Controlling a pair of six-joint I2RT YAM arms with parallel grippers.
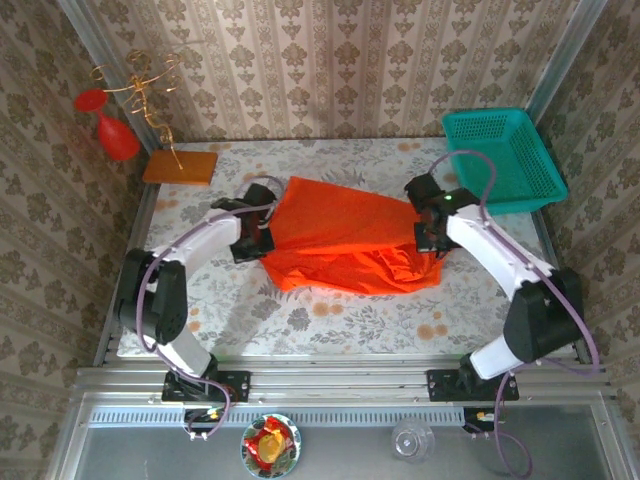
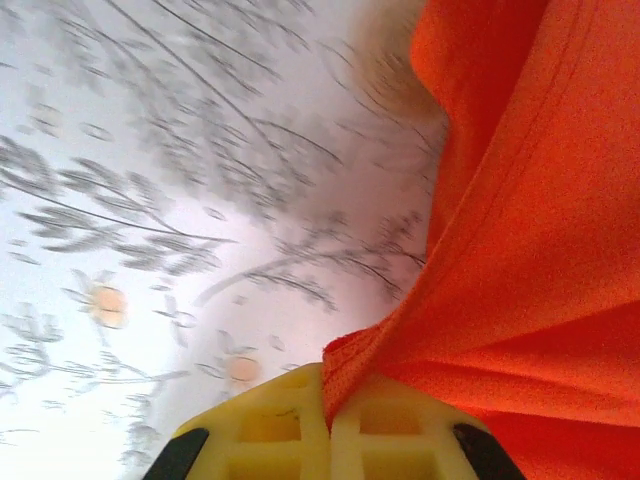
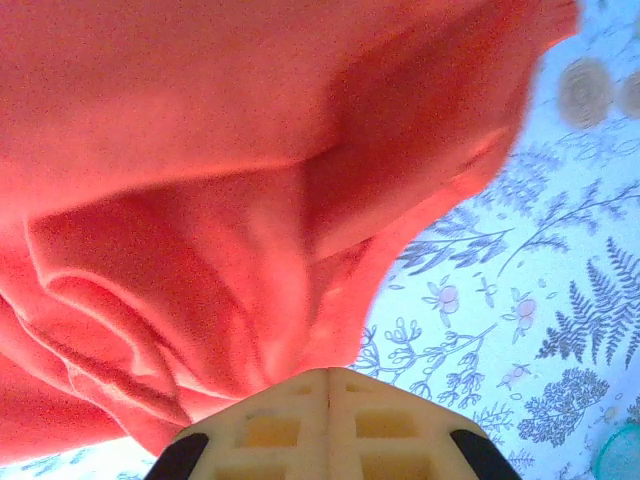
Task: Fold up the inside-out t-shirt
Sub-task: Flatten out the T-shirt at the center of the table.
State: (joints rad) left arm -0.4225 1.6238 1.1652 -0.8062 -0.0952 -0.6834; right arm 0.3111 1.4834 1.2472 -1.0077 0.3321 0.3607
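T-shirt position: the plain orange-red soft cloth t-shirt lies in the middle of the floral-patterned surface, between the two arms. It is rather flat along its far side and bunched in wrinkles at its near right corner.
Left jaws: closed on the left edge of the t-shirt. A hem goes into the seam between the two yellow pads.
Right jaws: closed on nothing, above the right side of the t-shirt. A bundle of folds lies beyond the pads, not in the line between them.
Reason for this hold: in my judgement the arms are to take opposite sides so that the cloth can be pulled flat or turned before any fold. One grip alone would let it sag.
Stage: the outline is irregular and no clean fold shows, so the folding seems not yet done.
Top view gives: the whole outline of the shirt, both arms reaching inward, and the teal plastic mesh basket at the far right, apart from the cloth.
Wrist views give: the pinch itself, which from above the wrists cover. The left one shows a single edge held, the right one none.
Limit: the surface pattern in the left wrist view is blurred.
Risk: a right grip on the folds may drag extra layers along.
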